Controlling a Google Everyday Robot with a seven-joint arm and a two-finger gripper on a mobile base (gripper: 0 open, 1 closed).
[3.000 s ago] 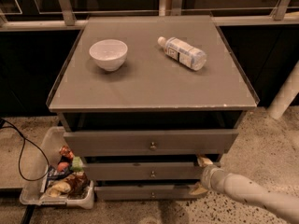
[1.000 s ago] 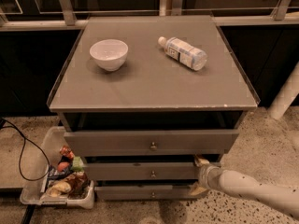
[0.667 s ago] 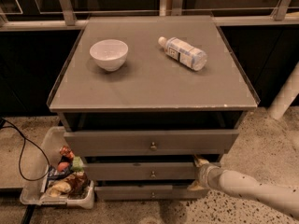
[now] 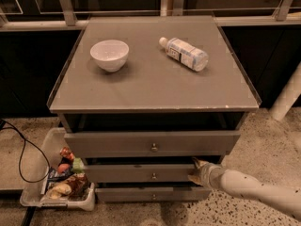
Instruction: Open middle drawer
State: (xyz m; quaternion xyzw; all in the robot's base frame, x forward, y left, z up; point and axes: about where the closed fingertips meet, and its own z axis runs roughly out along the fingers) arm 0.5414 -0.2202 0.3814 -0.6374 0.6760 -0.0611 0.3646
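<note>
The middle drawer (image 4: pixel 141 173) is the grey front with a small brass knob (image 4: pixel 154 176), between the taller top drawer (image 4: pixel 117 144) and the slim bottom drawer (image 4: pixel 127 193). It stands out slightly from the cabinet, with a dark gap above it. My gripper (image 4: pixel 196 171) is at the right end of the middle drawer's front, low and close to it. The pale arm (image 4: pixel 254 189) reaches in from the lower right.
On the grey cabinet top (image 4: pixel 150 88) stand a white bowl (image 4: pixel 109 54) and a lying plastic bottle (image 4: pixel 184 53). A white bin of snacks (image 4: pixel 59 182) sits on the floor at the left, with a black cable (image 4: pixel 23 159). A white post (image 4: pixel 288 95) stands at the right.
My gripper has crept a little to the left along the middle drawer's right end. The drawers, bowl and bottle have not visibly moved.
</note>
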